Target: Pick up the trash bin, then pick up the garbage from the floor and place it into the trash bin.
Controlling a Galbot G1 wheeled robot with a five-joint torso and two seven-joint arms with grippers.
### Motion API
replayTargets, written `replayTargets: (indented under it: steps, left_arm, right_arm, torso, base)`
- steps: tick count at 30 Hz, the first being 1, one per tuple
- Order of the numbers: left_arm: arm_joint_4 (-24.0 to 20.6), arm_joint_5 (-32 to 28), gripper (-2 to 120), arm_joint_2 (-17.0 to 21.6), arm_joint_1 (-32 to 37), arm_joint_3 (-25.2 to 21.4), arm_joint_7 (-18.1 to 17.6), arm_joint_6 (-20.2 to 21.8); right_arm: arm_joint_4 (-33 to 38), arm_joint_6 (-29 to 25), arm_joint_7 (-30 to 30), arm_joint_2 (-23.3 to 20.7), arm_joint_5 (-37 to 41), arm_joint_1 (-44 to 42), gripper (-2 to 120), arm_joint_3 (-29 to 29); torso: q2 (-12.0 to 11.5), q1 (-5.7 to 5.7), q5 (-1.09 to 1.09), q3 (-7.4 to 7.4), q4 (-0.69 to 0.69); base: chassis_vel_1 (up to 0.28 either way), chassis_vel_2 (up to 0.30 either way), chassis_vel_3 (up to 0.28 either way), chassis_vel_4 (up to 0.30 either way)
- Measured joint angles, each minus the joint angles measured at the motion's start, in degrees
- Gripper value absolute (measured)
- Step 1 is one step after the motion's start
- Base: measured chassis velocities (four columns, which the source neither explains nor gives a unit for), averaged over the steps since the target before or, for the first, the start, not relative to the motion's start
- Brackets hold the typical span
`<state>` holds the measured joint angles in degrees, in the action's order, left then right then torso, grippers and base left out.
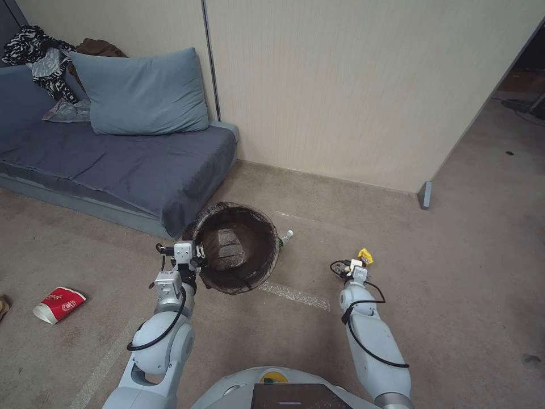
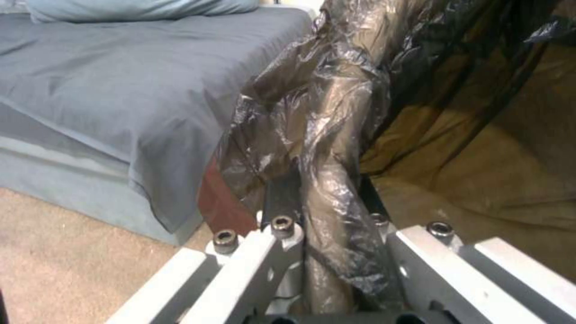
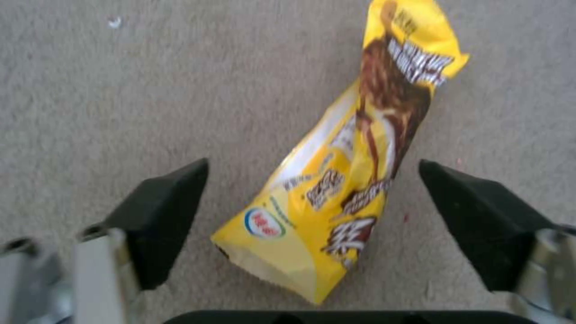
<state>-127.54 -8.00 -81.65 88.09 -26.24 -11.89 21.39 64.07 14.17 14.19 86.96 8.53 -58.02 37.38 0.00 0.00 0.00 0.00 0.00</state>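
The left gripper (image 1: 198,258) sits left of centre in the head view, its jaws clenched on the near-left rim of the trash bin (image 1: 238,248). The bin is tipped so that its dark, bag-lined mouth faces the camera, in the middle of the frame just in front of the corner of the sofa (image 1: 142,165). In the left wrist view the crinkled brown liner (image 2: 336,148) wraps over the rim, which runs straight down between the two metal fingers (image 2: 258,252), pinched there.

The right gripper (image 1: 353,267) is right of centre in the head view, held low over the carpet (image 1: 454,272) with a yellow snack wrapper (image 1: 364,255) just beyond its tip. In the right wrist view the jaws are released, spread wide with one black pad (image 3: 162,216) at lower left and the other at lower right, and the yellow wrapper (image 3: 354,166) lies flat on the carpet between them, touching neither pad.

A clear bottle with a green label (image 1: 284,237) lies on the floor just right of the bin, partly hidden behind its rim. A red-and-white paper cup (image 1: 58,304) lies on its side at the lower left of the head view, well apart from both grippers
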Motion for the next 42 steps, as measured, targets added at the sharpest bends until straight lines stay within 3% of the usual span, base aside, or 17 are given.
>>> replayTargets:
  steps: [9, 12, 14, 17, 23, 34, 42]
  left_arm:
    - [0.18, 0.03, 4, -0.1, 0.1, 0.12, -0.08, 0.02]
    - [0.19, 0.04, 4, -0.02, 0.19, 0.0, -0.12, 0.03]
    - [0.19, 0.04, 4, -0.01, 0.2, -0.01, -0.12, 0.03]
    - [0.21, 0.07, 4, 0.03, 0.21, -0.03, -0.15, 0.03]
    - [0.38, 0.16, 4, 0.01, 0.23, 0.09, -0.16, 0.03]
    - [0.6, 0.33, 4, -0.09, 0.2, 0.32, -0.19, 0.03]
    - [1.27, 0.65, 4, -0.15, 0.23, 0.77, -0.36, 0.04]
  right_arm:
    - [-5.38, -2.68, -1.17, 0.01, -0.29, 1.49, 52, 0.54]
    - [-7.04, -3.38, -1.57, 0.01, -0.37, 1.97, 36, 0.74]
    - [-7.18, -3.46, -1.6, 0.02, -0.39, 2.02, 35, 0.77]
    - [-7.67, -3.86, -1.67, 0.05, -0.52, 2.19, 19, 0.86]
    - [-7.58, -3.95, -1.67, -0.14, -0.55, 2.15, 0, 0.94]
    - [-6.08, -4.66, -1.47, -0.1, -0.95, 1.46, 0, 0.98]
    - [-0.44, -5.6, -1.15, -0.24, -1.0, -0.49, 0, 0.52]
  torso:
    - [0.0, 0.0, 0.0, -0.01, 0.0]
    - [0.0, 0.0, -0.01, -0.01, 0.0]
    - [0.0, 0.0, -0.01, -0.01, 0.0]
    - [0.0, 0.0, 0.0, -0.01, 0.0]
    - [0.0, 0.0, -0.01, 0.0, 0.0]
    - [0.0, 0.0, 0.0, 0.0, 0.0]
    - [0.0, 0.0, 0.0, 0.0, 0.0]
  base:
    - [0.0, 0.0, 0.0, 0.0]
    - [0.0, 0.0, 0.0, 0.0]
    - [0.0, 0.0, 0.0, 0.0]
    - [0.0, 0.0, 0.0, 0.0]
    - [0.0, 0.0, 0.0, 0.0]
    - [0.0, 0.0, 0.0, 0.0]
    - [0.0, 0.0, 0.0, 0.0]
